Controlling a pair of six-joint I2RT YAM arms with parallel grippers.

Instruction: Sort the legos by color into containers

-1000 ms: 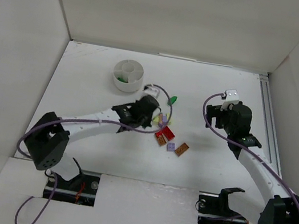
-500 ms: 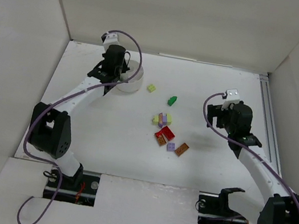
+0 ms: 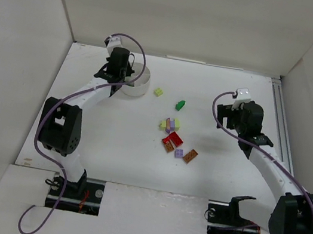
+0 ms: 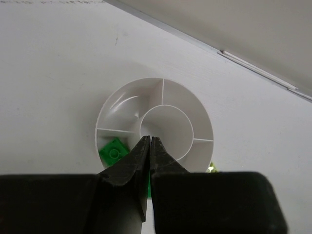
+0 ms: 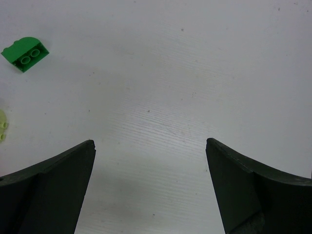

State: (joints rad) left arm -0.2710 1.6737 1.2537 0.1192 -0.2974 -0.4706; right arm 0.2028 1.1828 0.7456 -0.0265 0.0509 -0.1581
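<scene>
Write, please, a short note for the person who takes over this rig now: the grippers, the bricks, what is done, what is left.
Left gripper: jaws shut above the white dish, no brick visible between them.
Right gripper: jaws open, empty, over the table.
Done: one sorted green brick lies in a wedge compartment.
Left: loose pale yellow-green brick, loose green brick, lilac-and-pale cluster, red brick, and orange-brown and lilac ones beside it, all on the table.
</scene>
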